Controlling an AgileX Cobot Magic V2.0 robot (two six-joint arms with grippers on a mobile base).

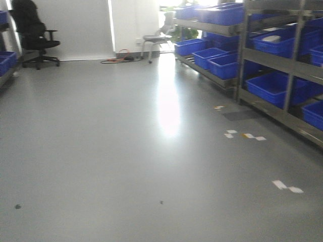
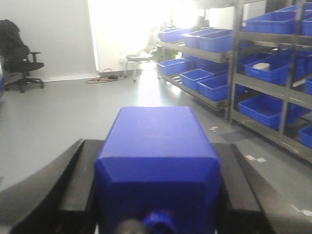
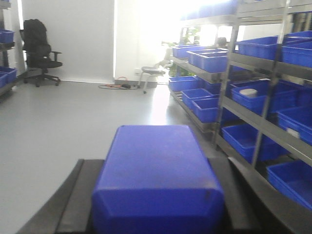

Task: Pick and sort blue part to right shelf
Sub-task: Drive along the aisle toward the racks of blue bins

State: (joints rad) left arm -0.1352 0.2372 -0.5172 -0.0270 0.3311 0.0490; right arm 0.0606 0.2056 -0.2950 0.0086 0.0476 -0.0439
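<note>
The blue part (image 2: 156, 146), a deep-blue block with sloped shoulders and a short round neck at its near end, lies lengthwise between black fingers (image 2: 80, 180); my left gripper (image 2: 157, 142) is shut on it. My right gripper (image 3: 155, 160) is shut on a similar blue block (image 3: 156, 165); its near end is cut off by the frame edge, so its neck is hidden. Both are held above the grey floor. The right shelf (image 1: 290, 70), a metal rack, stands along the right side. Neither gripper shows in the front view.
Blue bins (image 1: 275, 88) fill the rack's levels; one upper bin holds a white object (image 1: 271, 38). A black office chair (image 1: 33, 33) and a grey chair (image 1: 154, 40) stand at the far wall, with an orange cable (image 1: 116, 59) on the floor. White tape marks (image 1: 286, 186) dot the floor.
</note>
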